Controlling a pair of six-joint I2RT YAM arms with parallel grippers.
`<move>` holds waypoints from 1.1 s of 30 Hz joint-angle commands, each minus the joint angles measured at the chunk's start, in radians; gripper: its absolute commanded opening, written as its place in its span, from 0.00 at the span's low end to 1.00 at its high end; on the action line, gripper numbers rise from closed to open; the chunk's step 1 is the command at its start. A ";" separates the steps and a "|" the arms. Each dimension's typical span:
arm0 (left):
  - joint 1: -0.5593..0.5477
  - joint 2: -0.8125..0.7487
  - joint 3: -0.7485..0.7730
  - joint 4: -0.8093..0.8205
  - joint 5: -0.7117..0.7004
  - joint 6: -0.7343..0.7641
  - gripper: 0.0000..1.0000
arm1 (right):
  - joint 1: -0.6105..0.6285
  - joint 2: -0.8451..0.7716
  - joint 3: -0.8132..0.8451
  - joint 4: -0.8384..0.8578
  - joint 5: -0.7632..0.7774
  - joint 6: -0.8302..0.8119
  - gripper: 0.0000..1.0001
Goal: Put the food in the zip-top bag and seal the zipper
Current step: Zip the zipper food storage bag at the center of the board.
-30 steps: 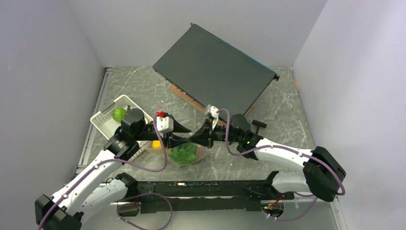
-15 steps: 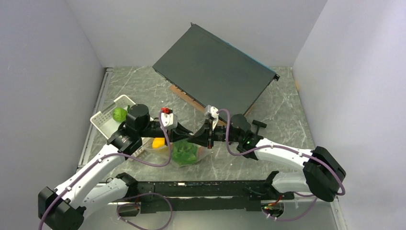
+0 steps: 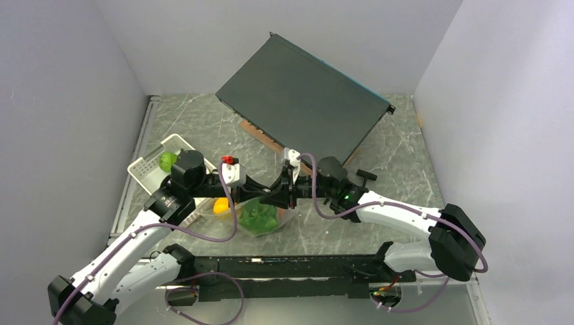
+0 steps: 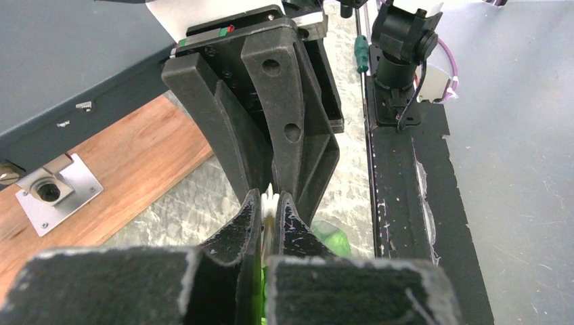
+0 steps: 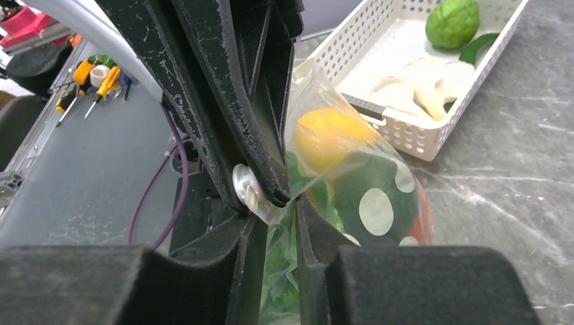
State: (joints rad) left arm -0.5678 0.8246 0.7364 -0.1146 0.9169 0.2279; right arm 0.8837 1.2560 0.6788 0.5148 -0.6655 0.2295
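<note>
Closure of the left gripper [image 4: 269,206] is the change: its jaws, apart a second ago, now pinch the zipper [image 4: 271,197] at the mouth of the bag [image 5: 379,196]. The bag hangs near the front of the table [image 3: 406,156], and the right gripper [image 5: 279,210], clamped until now, has slackened to a narrow gap around the same edge, so the hold appears to be passing leftward for sealing. Count: one basket [image 5: 420,139], one bag holding one lettuce [image 3: 260,215] and one orange fruit [image 5: 332,135]; in the basket, one green fruit [image 5: 452,22], one cucumber [image 5: 482,46], at least two mushrooms [image 5: 420,91].
</note>
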 commanded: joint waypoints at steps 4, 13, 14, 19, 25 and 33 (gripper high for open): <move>-0.003 -0.024 0.002 0.024 -0.002 0.013 0.00 | 0.029 0.001 0.047 0.032 0.007 -0.033 0.00; -0.003 -0.013 0.022 -0.051 -0.063 0.032 0.00 | 0.029 -0.112 -0.067 0.108 0.309 0.123 0.00; -0.002 -0.015 0.022 -0.060 -0.073 0.037 0.00 | 0.029 -0.125 -0.074 0.104 0.328 0.133 0.00; 0.000 -0.031 0.018 -0.127 -0.131 0.085 0.00 | 0.030 -0.167 -0.132 0.136 0.382 0.191 0.00; 0.000 -0.069 0.023 -0.255 -0.192 0.138 0.00 | 0.029 -0.186 -0.165 0.139 0.414 0.205 0.00; 0.006 -0.194 -0.053 -0.171 -0.204 0.103 0.00 | 0.032 -0.212 -0.124 0.039 0.305 0.126 0.00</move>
State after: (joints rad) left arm -0.5732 0.6769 0.7166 -0.3153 0.7242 0.3462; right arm 0.9276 1.0611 0.5198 0.5762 -0.3260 0.4114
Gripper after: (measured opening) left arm 0.042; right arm 0.006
